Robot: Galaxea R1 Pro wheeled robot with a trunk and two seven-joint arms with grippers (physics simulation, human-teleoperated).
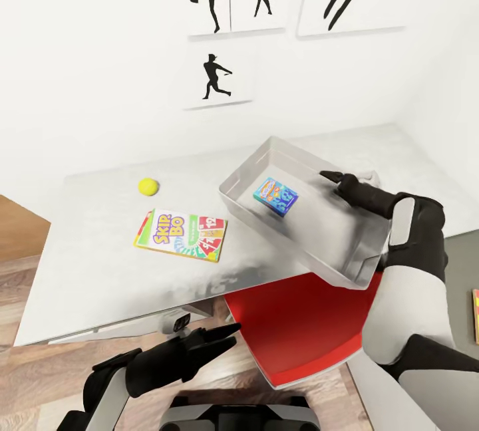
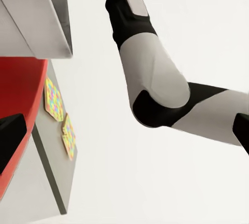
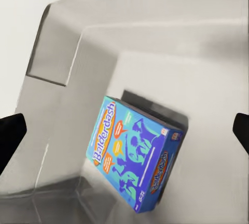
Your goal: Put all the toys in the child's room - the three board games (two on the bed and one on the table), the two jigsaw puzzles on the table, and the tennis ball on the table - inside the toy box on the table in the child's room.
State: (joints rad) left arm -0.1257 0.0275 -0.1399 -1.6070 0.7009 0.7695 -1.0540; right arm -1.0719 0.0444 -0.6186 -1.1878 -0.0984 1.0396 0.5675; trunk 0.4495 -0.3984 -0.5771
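The toy box [image 1: 362, 255] is sitting at the centre right of the head frame, skewed and overhanging the front edge of the desk [image 1: 86, 271] above a red chair [image 1: 299, 331], probably pulled there so the arms can reach into it. The small blue board game [image 1: 275, 195] is already lying inside it; the right wrist frame is showing it close, tilted against the grey floor of the bin.

The right tool [image 1: 332, 179] is hovering over the box's far rim with its fingers spread wide and nothing between them; whether it is brushing the rim is hard to tell.

The left tool [image 1: 213, 341] is hanging low at the bottom of the frame, open and empty.

The Skip-Bo box [image 1: 181, 234] and the tennis ball [image 1: 148, 186] are waiting on the desk at centre left, only the ball well apart from the bin. The two jigsaw puzzles [image 2: 59, 115] are lying on a darker surface in the left wrist frame.
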